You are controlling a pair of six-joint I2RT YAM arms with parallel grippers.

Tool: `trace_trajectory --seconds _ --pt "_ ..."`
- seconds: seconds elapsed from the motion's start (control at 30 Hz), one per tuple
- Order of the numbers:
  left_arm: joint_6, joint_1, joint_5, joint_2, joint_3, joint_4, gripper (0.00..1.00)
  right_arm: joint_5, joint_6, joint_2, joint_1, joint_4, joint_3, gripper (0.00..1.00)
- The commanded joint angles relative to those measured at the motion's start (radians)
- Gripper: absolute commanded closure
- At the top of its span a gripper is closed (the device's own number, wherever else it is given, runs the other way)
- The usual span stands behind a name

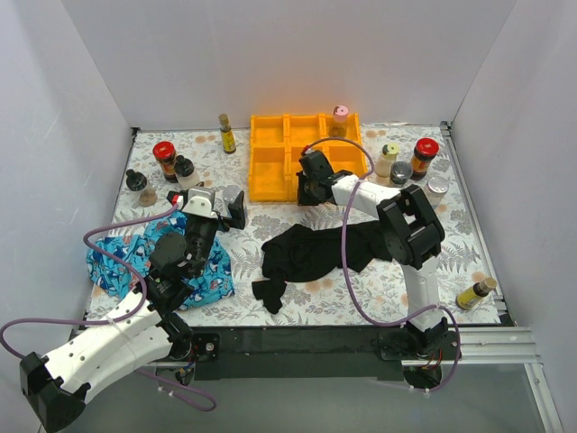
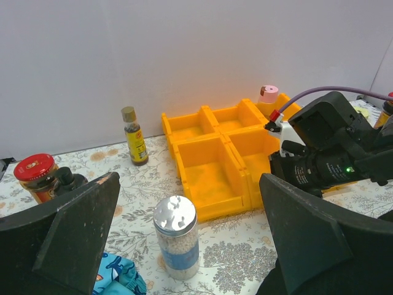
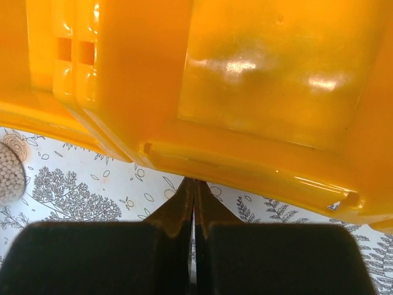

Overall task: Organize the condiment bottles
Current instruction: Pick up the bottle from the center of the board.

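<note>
Count on counter (image 1: 261, 221):
- Red-lidded jars (image 1: 164, 161): 2
- Slim amber bottles (image 1: 225, 133): 2
- Black-capped bottles (image 1: 184, 170): 2
- Silver-lidded clear jars (image 2: 175, 243): 2
- Pink-lidded jar (image 1: 340, 117): 1
- Grey-lidded jar (image 1: 400, 171): 1
- Pale yellow-capped bottle (image 1: 388, 160): 1
- Orange tray (image 1: 269, 191): 1, six compartments
- Cloths: 2, namely blue patterned cloth (image 1: 203, 280) and black cloth (image 1: 306, 253)
</note>
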Motion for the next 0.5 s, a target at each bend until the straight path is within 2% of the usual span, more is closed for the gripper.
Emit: trace_trajectory --seconds 0.0,0.1,0.23,0.3,0.37,0.47 --pt "0.012 -0.003 -0.019 -0.004 -0.013 0.013 0.02 0.001 -0.023 -0.021 -0.005 -0.017 0.053 0.99" --pt "0.015 -0.005 -0.019 -0.005 -0.013 0.013 0.02 -0.054 -0.049 -0.101 -0.015 -0.105 0.030 0.96" --pt "0.012 -0.003 -0.016 -0.010 -0.010 0.012 0.02 -0.076 -0.109 -0.288 -0.060 -0.165 -0.065 0.80" --pt "0.007 -0.003 -0.009 -0.010 -0.006 0.010 0.02 -0.074 -0.157 -0.348 -0.109 -0.136 -0.095 0.75" --pt "0.003 -0.003 0.000 -0.012 -0.003 0.006 0.02 -0.050 -0.193 -0.411 -0.168 -0.088 -0.118 0.64" --pt "-0.004 -0.003 0.005 -0.012 -0.003 0.003 0.02 -0.008 -0.238 -0.449 -0.257 0.015 -0.122 0.57"
